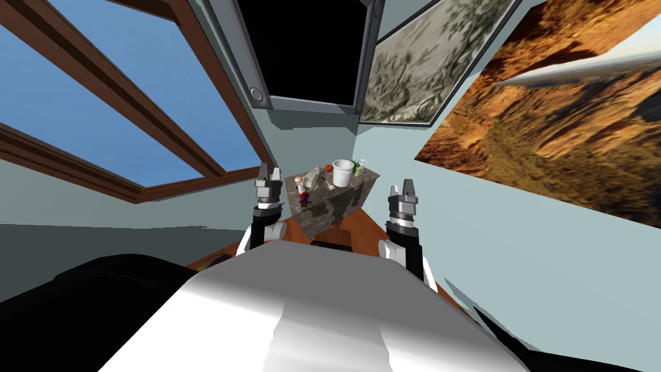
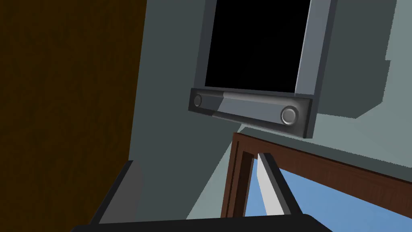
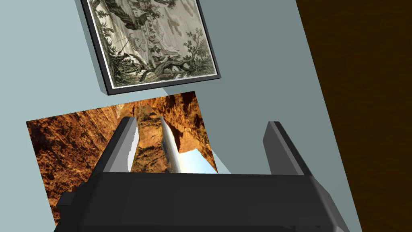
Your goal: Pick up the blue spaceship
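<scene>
Spaceship (image 1: 304,197): small blue-red shape on mottled grey table (image 1: 335,208); long axis cannot be told. Left gripper (image 1: 269,172), right gripper (image 1: 401,188): fingers spread, empty, flanking table.

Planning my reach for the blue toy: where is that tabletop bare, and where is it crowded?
Seemingly bare: the near part of the grey tabletop, in front of the blue toy and white bucket. Crowded: the far edge, between them.

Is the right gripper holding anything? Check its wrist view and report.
No, the right gripper stands open, fingers apart with nothing between them.
</scene>
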Motion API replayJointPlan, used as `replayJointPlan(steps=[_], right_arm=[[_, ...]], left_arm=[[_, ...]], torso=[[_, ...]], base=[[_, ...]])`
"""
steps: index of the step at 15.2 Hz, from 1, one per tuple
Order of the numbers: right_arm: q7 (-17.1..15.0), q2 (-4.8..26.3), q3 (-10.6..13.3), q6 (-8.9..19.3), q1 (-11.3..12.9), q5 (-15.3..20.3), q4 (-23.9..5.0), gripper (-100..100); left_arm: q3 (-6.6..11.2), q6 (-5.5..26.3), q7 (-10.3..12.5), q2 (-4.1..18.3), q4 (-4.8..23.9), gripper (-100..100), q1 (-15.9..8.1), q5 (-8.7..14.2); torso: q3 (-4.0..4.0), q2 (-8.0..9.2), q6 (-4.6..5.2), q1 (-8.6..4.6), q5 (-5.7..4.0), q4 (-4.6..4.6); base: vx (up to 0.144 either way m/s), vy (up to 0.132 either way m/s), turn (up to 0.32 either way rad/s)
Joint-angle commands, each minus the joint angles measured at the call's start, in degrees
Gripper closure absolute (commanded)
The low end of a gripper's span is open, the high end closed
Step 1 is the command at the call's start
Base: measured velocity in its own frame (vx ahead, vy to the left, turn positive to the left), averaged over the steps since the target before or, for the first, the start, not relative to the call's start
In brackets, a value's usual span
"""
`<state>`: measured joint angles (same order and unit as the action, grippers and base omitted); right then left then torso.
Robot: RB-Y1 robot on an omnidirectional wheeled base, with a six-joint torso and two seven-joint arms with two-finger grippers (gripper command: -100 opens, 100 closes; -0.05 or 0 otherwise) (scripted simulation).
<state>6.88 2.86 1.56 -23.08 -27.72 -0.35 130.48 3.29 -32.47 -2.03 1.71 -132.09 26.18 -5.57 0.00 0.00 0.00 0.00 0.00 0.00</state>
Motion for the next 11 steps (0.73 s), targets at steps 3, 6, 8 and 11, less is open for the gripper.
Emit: replayJointPlan(steps=[3,6,8,11], right_arm=[[0.0,0.0,0.0,0.0,0.0,0.0,0.0,0],[0.0,0.0,0.0,0.0,0.0,0.0,0.0,0],[0.0,0.0,0.0,0.0,0.0,0.0,0.0,0],[0.0,0.0,0.0,0.0,0.0,0.0,0.0,0]], left_arm=[[0.53,0.7,0.1,3.8,0.4,-100,1.7,0.0],[1.44,1.8,0.2,7.9,1.1,-100,4.7,0.1],[1.83,2.3,0.3,9.5,1.5,-100,6.0,0.1],[2.72,3.4,0.4,12.7,2.2,-100,8.9,0.2]], torso=[[-0.02,-0.04,0.00,-0.04,-0.01,-0.01],[-0.06,-0.11,0.01,-0.10,-0.02,-0.03],[-0.09,-0.16,0.00,-0.12,-0.03,-0.04],[-0.12,-0.20,0.01,-0.14,-0.03,-0.05]], base=[[0.017,-0.017,-0.040],[0.037,-0.033,-0.082],[0.047,-0.033,-0.054],[0.051,-0.037,-0.081]])
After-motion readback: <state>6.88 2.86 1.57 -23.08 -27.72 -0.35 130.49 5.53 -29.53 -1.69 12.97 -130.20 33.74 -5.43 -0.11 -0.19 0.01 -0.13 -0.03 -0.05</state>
